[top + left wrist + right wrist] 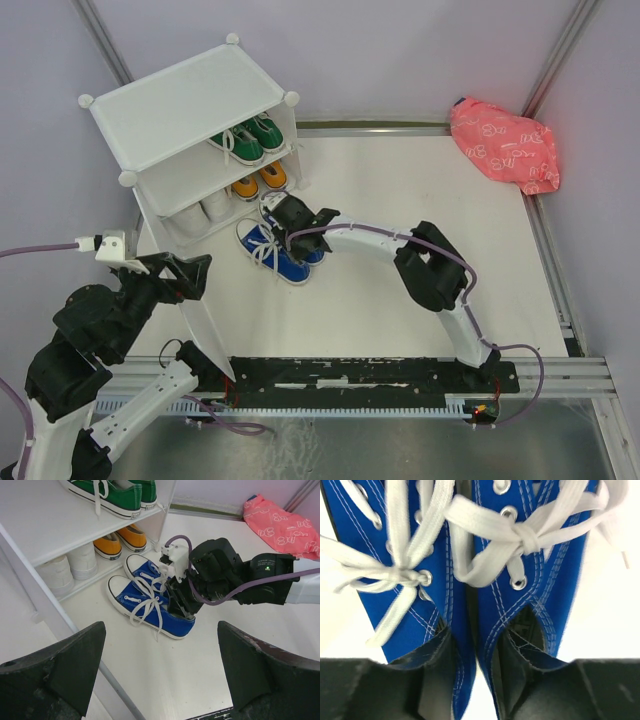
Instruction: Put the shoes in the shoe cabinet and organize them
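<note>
The blue shoes [272, 255] sit side by side on the table in front of the shoe cabinet [180, 110], toes toward its lower shelf. My right gripper [300, 222] has one finger inside each blue shoe [470, 580] and is opening, letting go of their inner walls at the heel end [182, 600]. Green shoes [248, 140] stand on the upper shelf. Orange shoes [260, 180] and white shoes [205, 212] stand on the lower shelf. My left gripper [185, 275] is open and empty [161, 645], hanging above the table in front of the cabinet.
A white cabinet panel [205, 330] juts out from the cabinet's near left corner, passing beneath my left gripper. A pink patterned bag [505, 145] lies at the far right corner. Grey walls enclose the table.
</note>
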`<state>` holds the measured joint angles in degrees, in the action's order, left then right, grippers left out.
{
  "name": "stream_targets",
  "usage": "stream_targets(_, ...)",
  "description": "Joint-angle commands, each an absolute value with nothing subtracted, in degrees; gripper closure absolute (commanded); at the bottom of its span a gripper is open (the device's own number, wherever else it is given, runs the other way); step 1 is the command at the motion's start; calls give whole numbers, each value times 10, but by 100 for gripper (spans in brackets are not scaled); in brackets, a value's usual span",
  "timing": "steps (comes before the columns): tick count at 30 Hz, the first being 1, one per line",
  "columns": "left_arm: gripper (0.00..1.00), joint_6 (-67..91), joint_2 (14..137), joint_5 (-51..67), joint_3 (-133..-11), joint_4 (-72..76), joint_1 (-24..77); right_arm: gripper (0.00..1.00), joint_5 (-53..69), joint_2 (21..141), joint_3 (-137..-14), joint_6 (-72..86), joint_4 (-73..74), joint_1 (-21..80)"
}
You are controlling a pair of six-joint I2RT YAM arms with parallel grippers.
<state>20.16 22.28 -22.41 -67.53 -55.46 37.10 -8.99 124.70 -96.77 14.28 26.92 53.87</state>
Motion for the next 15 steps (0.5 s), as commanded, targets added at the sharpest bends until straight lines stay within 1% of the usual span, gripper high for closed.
stream_targets(1,1,207,227,-222,-664,-583,370,46,-82,1212,-993,118,258,519)
stream_targets(3,1,205,230,-218,-658,-580,370,36,-62,1191,-979,119,246,520)
stream_targets(4,1,205,231,-216,-656,-578,370,33,-56,1180,-974,121,244,520)
stream_targets(8,1,203,231,-213,-651,-571,370,31,-48,1135,-961,123,250,522)
stream_targets(15,1,201,224,-215,-644,-570,370,30,-24,1136,-945,132,276,522)
